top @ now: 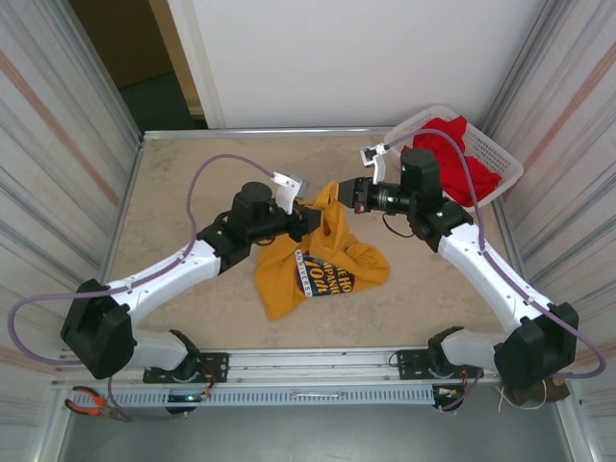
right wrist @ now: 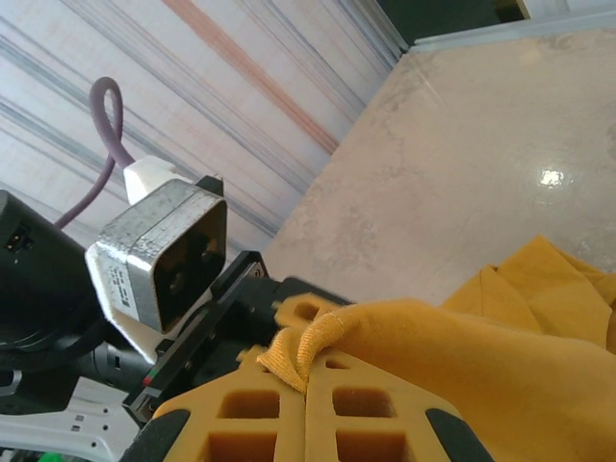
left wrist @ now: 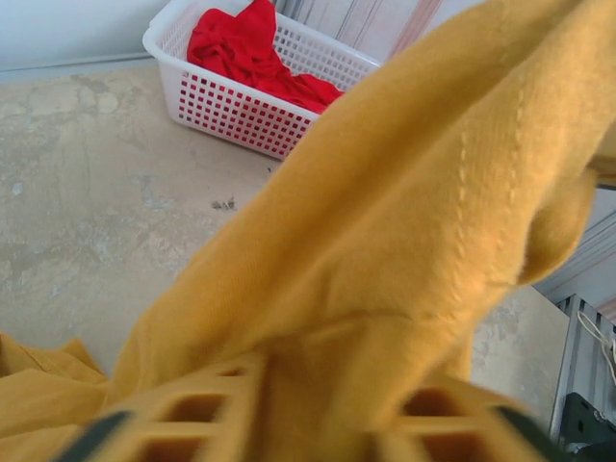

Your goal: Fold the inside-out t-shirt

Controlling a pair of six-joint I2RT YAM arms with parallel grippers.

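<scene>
Well, from above I see the mustard t-shirt [top: 322,265] left of the white basket [top: 412,125], its top lifted by the left gripper [top: 310,219] and the right gripper [top: 346,195]. At the left wrist, the fingers [left wrist: 192,419] pinch yellow cloth. At the right wrist, the fingers [right wrist: 250,423] are closed on a fold.

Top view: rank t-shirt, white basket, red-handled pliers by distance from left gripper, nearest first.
1. t-shirt: held at the left gripper, table centre.
2. white basket: far right corner.
3. red-handled pliers: near left, by the front rail.
</scene>
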